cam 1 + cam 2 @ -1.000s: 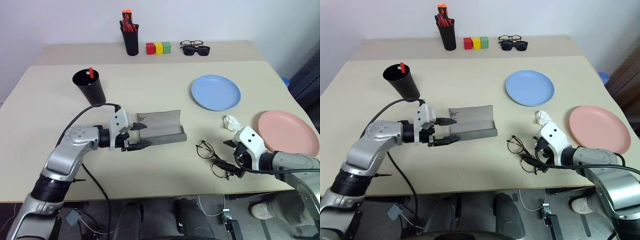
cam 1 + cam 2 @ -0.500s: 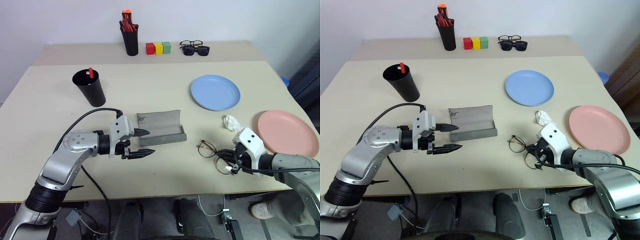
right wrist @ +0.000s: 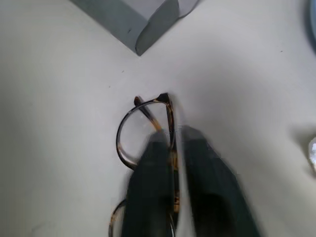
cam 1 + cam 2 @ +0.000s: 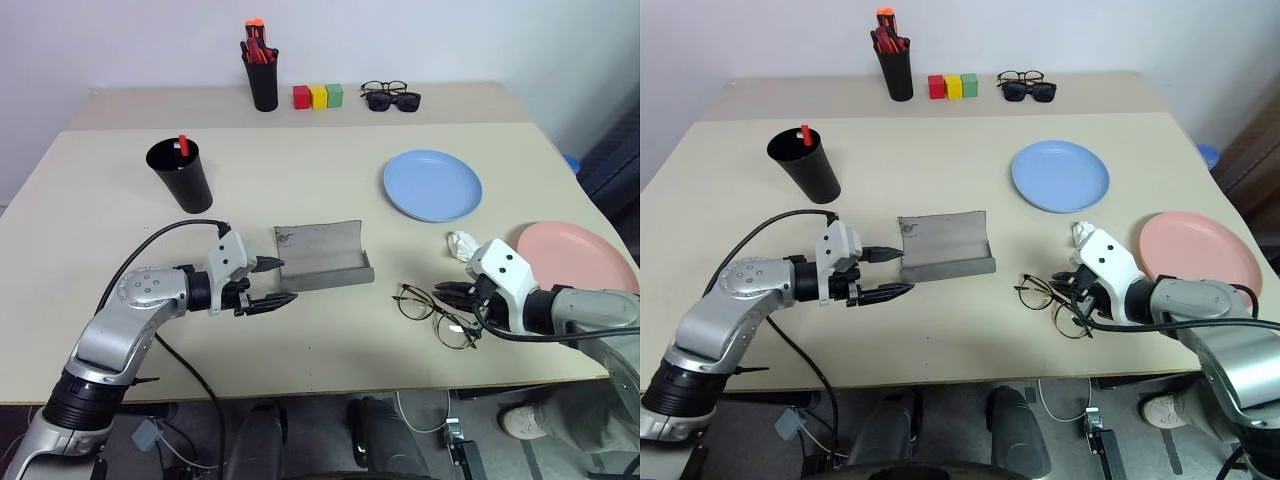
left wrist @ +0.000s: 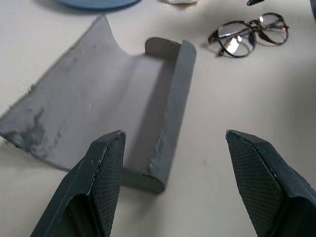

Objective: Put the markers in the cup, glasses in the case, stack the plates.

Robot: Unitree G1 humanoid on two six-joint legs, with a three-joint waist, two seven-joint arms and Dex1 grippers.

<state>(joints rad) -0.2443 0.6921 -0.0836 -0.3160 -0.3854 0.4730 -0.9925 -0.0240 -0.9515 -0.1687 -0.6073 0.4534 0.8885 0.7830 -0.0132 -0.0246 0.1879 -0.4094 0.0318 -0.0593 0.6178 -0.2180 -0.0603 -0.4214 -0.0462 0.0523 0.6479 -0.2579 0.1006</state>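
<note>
Wire-framed glasses (image 4: 434, 314) lie beside the open grey case (image 4: 322, 256).

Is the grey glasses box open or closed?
Open. The grey case lies on the table with its lid folded back flat, and its inside is bare. The glasses lie outside it, on the table.

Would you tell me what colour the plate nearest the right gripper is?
Salmon pink: the plate beside the right gripper, clearest in the left eye view.
</note>
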